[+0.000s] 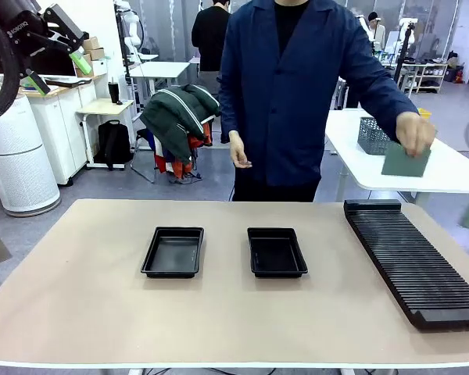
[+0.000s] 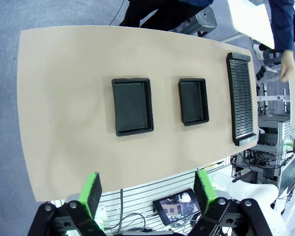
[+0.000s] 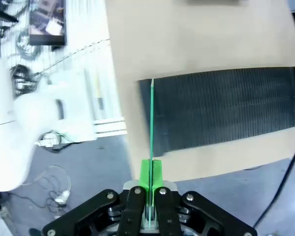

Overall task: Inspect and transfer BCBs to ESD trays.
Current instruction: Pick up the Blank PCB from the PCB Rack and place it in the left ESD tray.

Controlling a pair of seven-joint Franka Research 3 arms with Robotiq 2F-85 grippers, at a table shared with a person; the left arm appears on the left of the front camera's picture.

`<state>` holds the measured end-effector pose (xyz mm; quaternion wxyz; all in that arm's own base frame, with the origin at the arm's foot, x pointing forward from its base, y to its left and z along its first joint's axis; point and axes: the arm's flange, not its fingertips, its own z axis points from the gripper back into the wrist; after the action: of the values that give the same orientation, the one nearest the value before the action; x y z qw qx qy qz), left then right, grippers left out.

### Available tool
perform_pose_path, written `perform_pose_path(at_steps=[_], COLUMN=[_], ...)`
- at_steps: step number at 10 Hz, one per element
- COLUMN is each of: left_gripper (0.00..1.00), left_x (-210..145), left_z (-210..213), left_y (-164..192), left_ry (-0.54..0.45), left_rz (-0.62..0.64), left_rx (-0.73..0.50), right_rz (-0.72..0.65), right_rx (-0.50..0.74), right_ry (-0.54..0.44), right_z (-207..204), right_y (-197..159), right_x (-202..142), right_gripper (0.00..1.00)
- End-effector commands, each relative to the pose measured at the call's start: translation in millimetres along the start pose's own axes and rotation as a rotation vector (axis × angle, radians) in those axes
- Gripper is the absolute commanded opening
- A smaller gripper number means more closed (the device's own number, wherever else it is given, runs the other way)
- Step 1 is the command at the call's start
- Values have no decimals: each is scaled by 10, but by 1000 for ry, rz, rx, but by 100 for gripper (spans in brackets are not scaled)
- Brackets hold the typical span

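Between the closed jaws of the right gripper (image 3: 151, 173) sits one BCB (image 3: 151, 118), seen edge-on above the single black slotted rack (image 3: 226, 108); a second BCB (image 1: 406, 161) hangs from the person's hand (image 1: 415, 133), past the table's (image 1: 219, 320) far right corner; two ESD trays (image 1: 173, 252) (image 1: 277, 251) lie side by side, apart, mid-table; the left gripper (image 2: 147, 178) hovers high, jaws wide, holding nothing.

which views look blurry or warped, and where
front view: sharp, but the person's hand slightly smeared and the BCB at the right edge blurred; left wrist view: wide-angle lens bows the table edges, ESD trays crisp; right wrist view: soft all over, rack ribs smeared, BCB in the right hand a thin line
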<state>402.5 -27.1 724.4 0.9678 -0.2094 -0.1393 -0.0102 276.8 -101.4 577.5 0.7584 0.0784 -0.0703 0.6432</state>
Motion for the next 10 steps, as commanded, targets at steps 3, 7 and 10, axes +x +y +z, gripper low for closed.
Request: perform_pose_path(at_steps=[3, 7, 10], left_gripper=[100, 100, 100], left_x=[-20, -20, -20], left_z=[0, 0, 0], left_y=[12, 12, 12], left_ry=[-7, -7, -7], left_rz=[1, 1, 1], left_rx=[0, 0, 0], right_rz=[-3, -3, -10], right_rx=[-16, -35, -35], right_ry=[2, 30, 33], right_z=[37, -18, -6], right_y=[505, 676, 662], right_x=[-104, -90, -98], right_gripper=[2, 2, 2])
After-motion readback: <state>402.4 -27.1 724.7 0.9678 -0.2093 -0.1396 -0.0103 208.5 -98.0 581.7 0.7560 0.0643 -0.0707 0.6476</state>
